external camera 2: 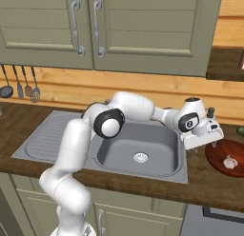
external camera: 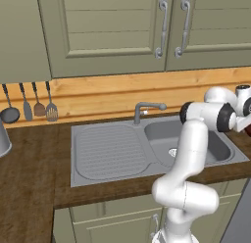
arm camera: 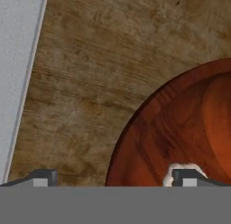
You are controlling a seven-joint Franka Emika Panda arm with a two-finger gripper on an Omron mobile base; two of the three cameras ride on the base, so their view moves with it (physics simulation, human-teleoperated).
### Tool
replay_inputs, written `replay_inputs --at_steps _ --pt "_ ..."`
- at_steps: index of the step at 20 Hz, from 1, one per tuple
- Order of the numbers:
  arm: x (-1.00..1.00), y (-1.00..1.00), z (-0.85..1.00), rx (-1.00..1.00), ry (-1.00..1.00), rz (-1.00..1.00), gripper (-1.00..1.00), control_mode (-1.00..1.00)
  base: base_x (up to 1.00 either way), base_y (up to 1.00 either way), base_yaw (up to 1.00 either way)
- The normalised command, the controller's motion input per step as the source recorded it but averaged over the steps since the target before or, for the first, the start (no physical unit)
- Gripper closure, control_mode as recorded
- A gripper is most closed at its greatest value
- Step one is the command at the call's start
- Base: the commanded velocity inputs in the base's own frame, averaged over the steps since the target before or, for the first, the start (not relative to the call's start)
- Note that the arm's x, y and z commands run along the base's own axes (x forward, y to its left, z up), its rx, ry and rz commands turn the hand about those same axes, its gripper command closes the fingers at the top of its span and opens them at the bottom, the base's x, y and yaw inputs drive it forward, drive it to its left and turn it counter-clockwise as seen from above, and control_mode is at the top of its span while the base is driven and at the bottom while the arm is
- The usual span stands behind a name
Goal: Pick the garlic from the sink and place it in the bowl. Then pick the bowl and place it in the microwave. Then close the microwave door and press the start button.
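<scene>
two dark fingertips of the robot's gripper [arm camera: 113, 178] stood spread wide and released at the bottom of the hand view, grasping nothing, as the hand hung over the wooden counter [arm camera: 99, 74] beside the sink [external camera 2: 57, 140]. one tip sat above bare wood near the sink's grey edge; the other sat over the rim of the bowl [arm camera: 180, 128], partly covering the garlic [arm camera: 178, 172], a small whitish lump lying inside the reddish-brown dish.

from the right base view, the white arm [external camera 2: 76, 149] reached across the deep basin, its gripper [external camera 2: 214, 144] pointing down just left of the bowl [external camera 2: 228, 156], which rested on the counter to the right of the sink. the garlic [external camera 2: 230, 161] lay in the bowl's hollow, clear of the fingers. the round metal drain ring [external camera 2: 140, 157] showed at the bottom of the basin.

in the left base view, the arm [external camera: 188, 154] crossed in front of the basin, with the bent faucet [external camera: 147, 109] behind it and the ribbed drainboard [external camera: 108, 151] to its left. four utensils [external camera: 29, 105] hung on the wooden backsplash, under pale green cabinet doors [external camera: 122, 26].
</scene>
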Motion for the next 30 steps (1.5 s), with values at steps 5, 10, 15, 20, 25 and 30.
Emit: replay_inputs --at_steps 5,10,15,20,25,30 --pt "0.06 -0.17 -0.22 0.0 0.0 0.0 -1.0 -1.0 0.0 0.0 0.0" --pt "0.0 -0.14 -0.25 0.0 0.0 0.0 -1.0 -1.0 0.0 0.0 0.0" --pt "0.0 -0.05 -0.26 0.0 0.0 0.0 1.0 -1.0 0.0 0.0 0.0" --pt "0.0 -0.07 -0.07 0.0 0.01 0.0 1.0 -1.0 0.0 0.0 0.0" --pt "-0.12 0.08 0.01 0.0 -0.08 0.0 1.0 -1.0 0.0 0.0 0.0" --pt "-0.64 0.48 0.24 -0.05 -0.14 0.07 1.0 -1.0 0.0 0.0 0.0"
